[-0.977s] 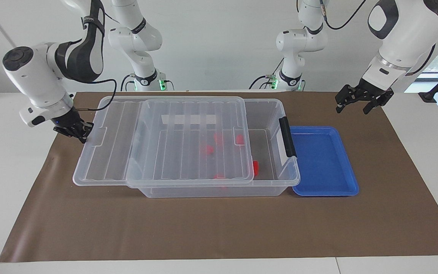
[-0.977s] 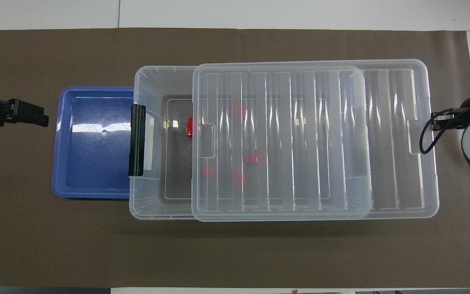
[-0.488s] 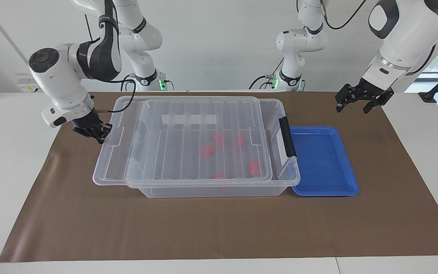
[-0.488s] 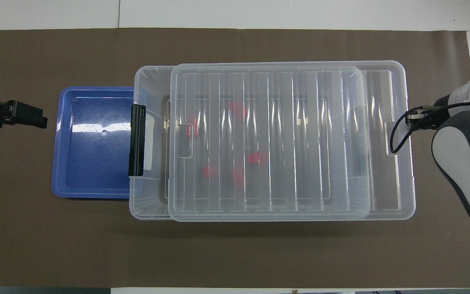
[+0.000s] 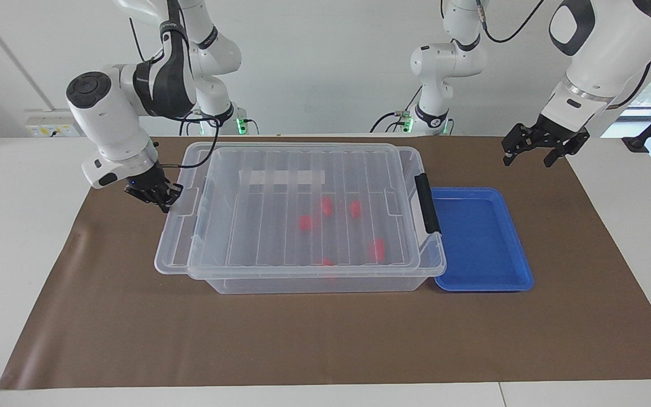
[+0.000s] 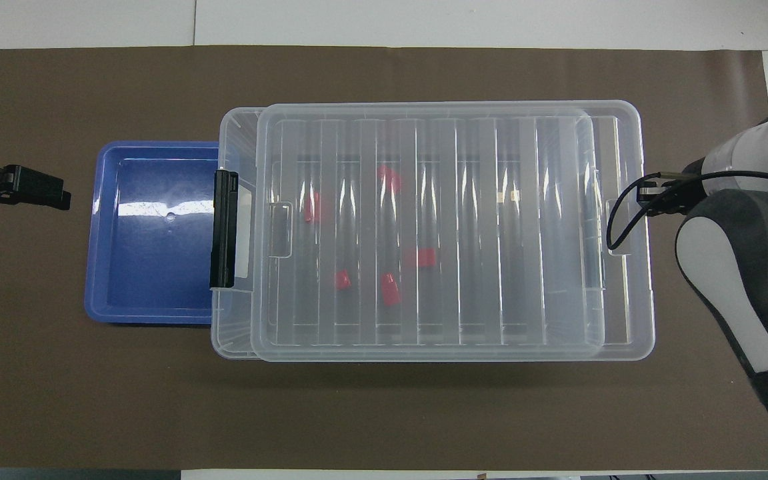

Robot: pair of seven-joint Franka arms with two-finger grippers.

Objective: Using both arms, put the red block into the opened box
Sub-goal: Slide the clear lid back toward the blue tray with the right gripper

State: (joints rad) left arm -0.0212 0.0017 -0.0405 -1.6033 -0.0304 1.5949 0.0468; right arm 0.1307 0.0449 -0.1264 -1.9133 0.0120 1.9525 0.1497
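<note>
The clear box (image 5: 430, 264) (image 6: 232, 137) lies along the middle of the brown mat. Its ribbed lid (image 5: 280, 169) (image 6: 524, 267) covers almost all of it, leaving a narrow gap by the black latch (image 5: 427, 202) (image 6: 224, 228). Several red blocks (image 5: 304, 222) (image 6: 391, 290) lie on the box floor and show through the lid. My right gripper (image 5: 163, 199) (image 6: 645, 198) is shut on the lid's end rim, at the right arm's end of the box. Above the mat beside the blue tray, my left gripper (image 5: 526, 161) (image 6: 51, 193) hangs open and holds nothing.
A shallow blue tray (image 5: 481, 237) (image 6: 151, 253) lies against the box's latch end, with nothing in it. The brown mat (image 5: 325, 339) covers most of the white table. The right arm's forearm (image 6: 737, 287) hangs over the mat's end.
My right gripper has slid the lid toward the latch end, so it now covers nearly the whole box and the blocks. The left gripper has barely moved.
</note>
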